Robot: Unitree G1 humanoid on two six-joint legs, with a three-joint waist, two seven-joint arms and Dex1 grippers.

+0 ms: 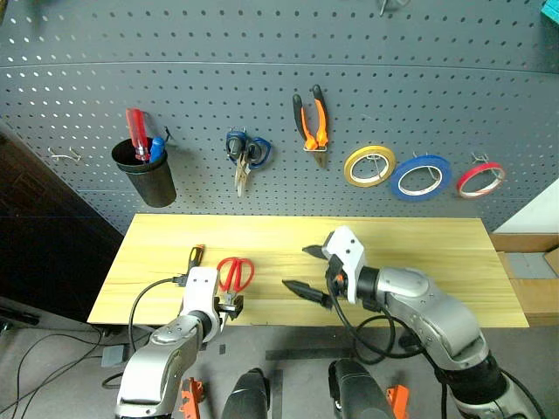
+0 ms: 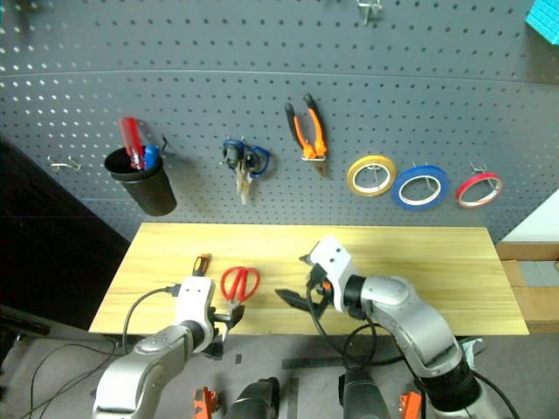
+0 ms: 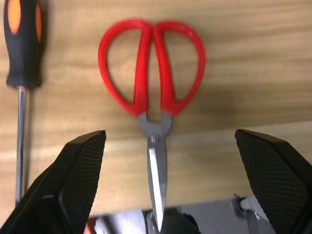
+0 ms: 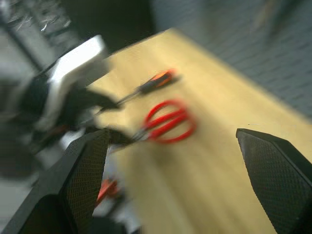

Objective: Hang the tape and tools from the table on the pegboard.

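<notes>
Two tools at the near edge of the table [image 1: 419,253], both spread wide and holding nothing. Left tool [image 1: 229,305] just over the near edge, at the blade tips of the red-handled scissors [image 1: 235,272]; touching or merely above, cannot tell, since the tips are cut off at the frame edge in the left wrist view and hidden behind the tool in the head views. Right tool [image 1: 307,271] hovering over the middle of the table, fingers pointing left toward the scissors, well clear of them. Right wrist view smeared, scissors and screwdriver only roughly readable there.

Just left of the scissors, the screwdriver [image 1: 195,258] lying flat on the table, handle toward the far side, shaft partly covered by the left arm.

No readable writing or brand marks anywhere.

Farther back, on the pegboard [image 1: 262,78]: orange-and-black pliers [image 1: 312,122] hanging near the middle; to their right a yellow tape roll [image 1: 368,166], then the blue tape roll [image 1: 420,177], then a red tape roll [image 1: 480,179], each on a hook. Left of the pliers, blue-handled scissors [image 1: 247,155] bunched with another hanging tool, hard to separate. Far left, a black cup [image 1: 147,175] with red and blue handles sticking out, lower parts hidden inside.
</notes>
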